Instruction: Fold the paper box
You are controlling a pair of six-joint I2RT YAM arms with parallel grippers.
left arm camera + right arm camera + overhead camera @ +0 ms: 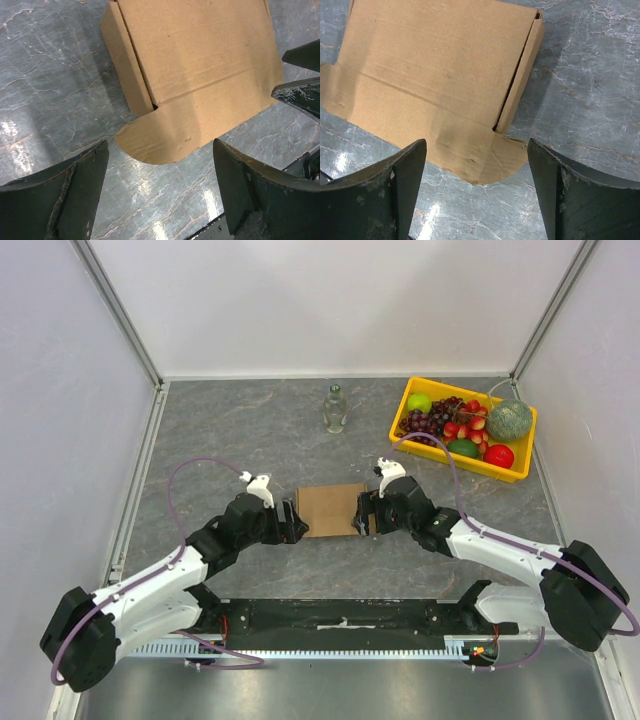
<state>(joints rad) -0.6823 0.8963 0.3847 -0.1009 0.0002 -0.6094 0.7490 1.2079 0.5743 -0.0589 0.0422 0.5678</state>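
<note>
The paper box point(331, 508) is plain brown cardboard lying flat at the middle of the grey table, lid down, with a front flap spread toward the arms. My left gripper point(298, 524) stands open at its left edge, the rounded flap corner point(155, 145) just beyond the fingertips point(85, 175). My right gripper point(362, 515) is open at the right edge; the box point(435, 75) and its side wall point(522, 75) lie ahead of its fingers point(407, 175). Neither gripper holds anything. The right gripper's tips point(300, 92) show in the left wrist view.
A yellow tray point(514, 472) of plastic fruit sits at the back right. A clear glass bottle point(335, 409) stands behind the box. White walls close in the table on three sides. The black base rail point(340, 620) runs along the near edge.
</note>
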